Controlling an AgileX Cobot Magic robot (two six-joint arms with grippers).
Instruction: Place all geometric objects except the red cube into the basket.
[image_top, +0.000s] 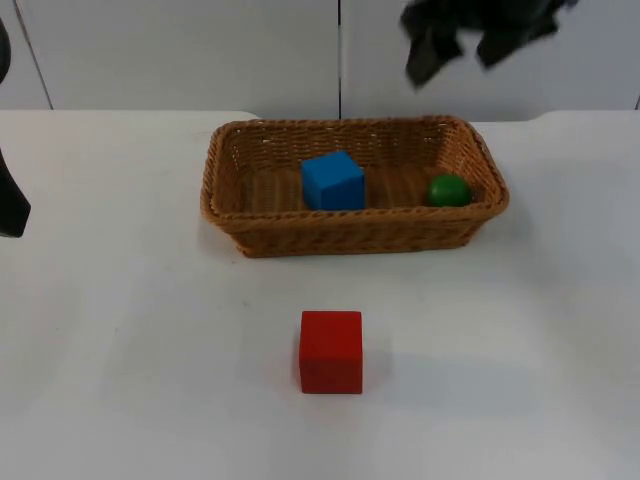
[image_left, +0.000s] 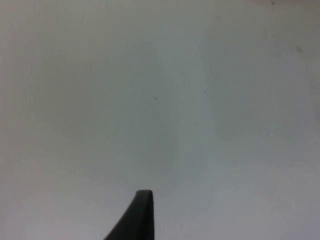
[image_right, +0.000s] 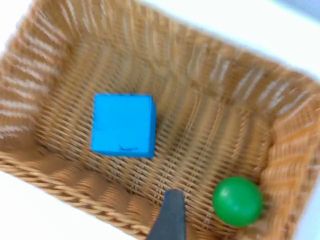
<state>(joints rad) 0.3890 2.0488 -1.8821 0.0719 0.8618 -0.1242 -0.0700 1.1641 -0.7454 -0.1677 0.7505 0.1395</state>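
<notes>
White bench (image_top: 120, 380) runs back to a grey partition wall (image_top: 180, 50) across the top of the frame.

Wicker basket (image_top: 352, 240) sits upper centre of the top view, long side across the frame. Inside it: blue cube (image_top: 333, 181) roughly mid-basket, resting on the floor of the weave; green ball (image_top: 449, 190) at the basket's right end, close against the right wall. Cube and ball are apart, not touching. The right wrist view looks into the same basket (image_right: 45, 165): blue cube (image_right: 123, 125) and green ball (image_right: 237, 200) both lie on the woven floor.

Red cube (image_top: 331, 351) is on the bench, lower centre of the top view, in front of the basket and well apart from it.

Right gripper (image_top: 470, 45) hangs blurred at the upper right of the top view, above and behind the basket's right end, holding nothing visible. Finger state: cannot tell.

Left arm (image_top: 10, 200) waits at the left edge of the top view. Left gripper (image_left: 142, 220) is over bare bench (image_left: 160, 100). Finger state: cannot tell.
</notes>
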